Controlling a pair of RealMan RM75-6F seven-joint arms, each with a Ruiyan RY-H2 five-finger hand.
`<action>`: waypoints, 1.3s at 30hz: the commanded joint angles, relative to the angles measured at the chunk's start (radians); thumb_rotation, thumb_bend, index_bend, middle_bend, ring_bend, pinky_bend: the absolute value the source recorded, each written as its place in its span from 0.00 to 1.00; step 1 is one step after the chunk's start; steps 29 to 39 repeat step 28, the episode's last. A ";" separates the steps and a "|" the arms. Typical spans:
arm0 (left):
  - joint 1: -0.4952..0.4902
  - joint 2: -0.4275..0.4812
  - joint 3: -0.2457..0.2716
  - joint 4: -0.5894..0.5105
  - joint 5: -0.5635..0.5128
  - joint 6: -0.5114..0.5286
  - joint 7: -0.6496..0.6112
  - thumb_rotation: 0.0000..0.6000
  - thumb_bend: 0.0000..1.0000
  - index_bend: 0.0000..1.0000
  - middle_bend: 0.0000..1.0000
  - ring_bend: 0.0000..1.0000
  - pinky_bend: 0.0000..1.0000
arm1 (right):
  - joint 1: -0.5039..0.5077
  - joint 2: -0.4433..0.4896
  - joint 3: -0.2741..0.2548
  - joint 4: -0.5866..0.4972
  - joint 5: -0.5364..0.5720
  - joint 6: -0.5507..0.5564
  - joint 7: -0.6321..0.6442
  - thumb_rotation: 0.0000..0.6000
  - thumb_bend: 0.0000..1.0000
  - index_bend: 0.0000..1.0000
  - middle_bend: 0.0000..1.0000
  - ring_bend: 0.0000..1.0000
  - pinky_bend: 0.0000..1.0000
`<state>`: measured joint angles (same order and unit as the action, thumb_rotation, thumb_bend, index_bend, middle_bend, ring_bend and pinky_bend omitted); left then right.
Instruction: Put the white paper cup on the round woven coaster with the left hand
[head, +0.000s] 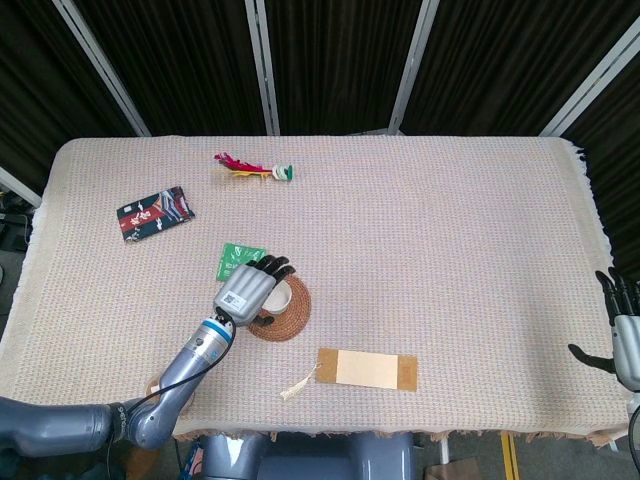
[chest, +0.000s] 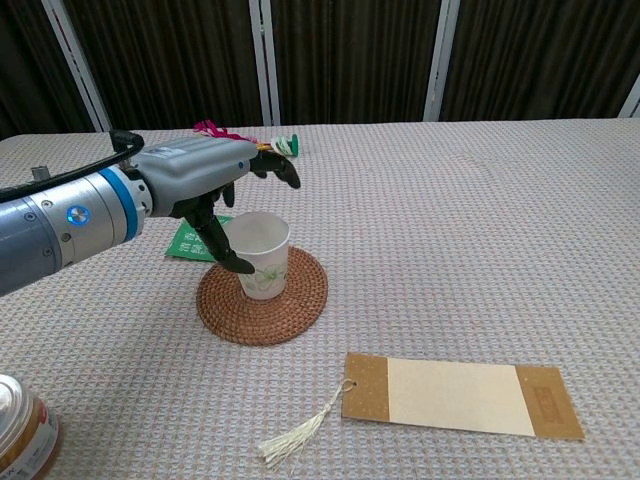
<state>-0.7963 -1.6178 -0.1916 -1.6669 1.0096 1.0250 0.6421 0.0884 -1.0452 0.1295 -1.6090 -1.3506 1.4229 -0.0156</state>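
Standing upright on round woven coaster (chest: 262, 295), lower left of centre in chest view: white paper cup (chest: 263, 256), long axis vertical. Left robot hand (chest: 205, 180) hovers around cup from its left, thumb against near wall, other fingers arched over rim; appears to have released it. Cup base looks seated; hand withdrawing likely next. Right robot hand (head: 625, 335) at lower right frame edge, fingers spread, holding nothing, well apart from cup.

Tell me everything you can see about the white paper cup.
The white paper cup is a small tapered cup with a faint green leaf print low on its side. It stands upright and open-topped on the round woven coaster, looking empty. The left hand arches over it, a dark finger against its left side.
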 joint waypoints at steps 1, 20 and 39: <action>0.003 0.018 0.001 -0.037 0.008 0.025 0.002 1.00 0.00 0.00 0.00 0.00 0.14 | -0.002 0.002 -0.001 -0.002 -0.003 0.003 0.004 1.00 0.00 0.00 0.00 0.00 0.00; 0.386 0.412 0.212 -0.185 0.391 0.498 -0.252 1.00 0.00 0.00 0.00 0.00 0.00 | -0.019 0.025 -0.024 -0.019 -0.069 0.033 0.064 1.00 0.00 0.00 0.00 0.00 0.00; 0.479 0.431 0.287 -0.034 0.483 0.546 -0.445 1.00 0.00 0.00 0.00 0.00 0.00 | -0.029 0.039 -0.027 -0.025 -0.089 0.054 0.103 1.00 0.00 0.00 0.00 0.00 0.00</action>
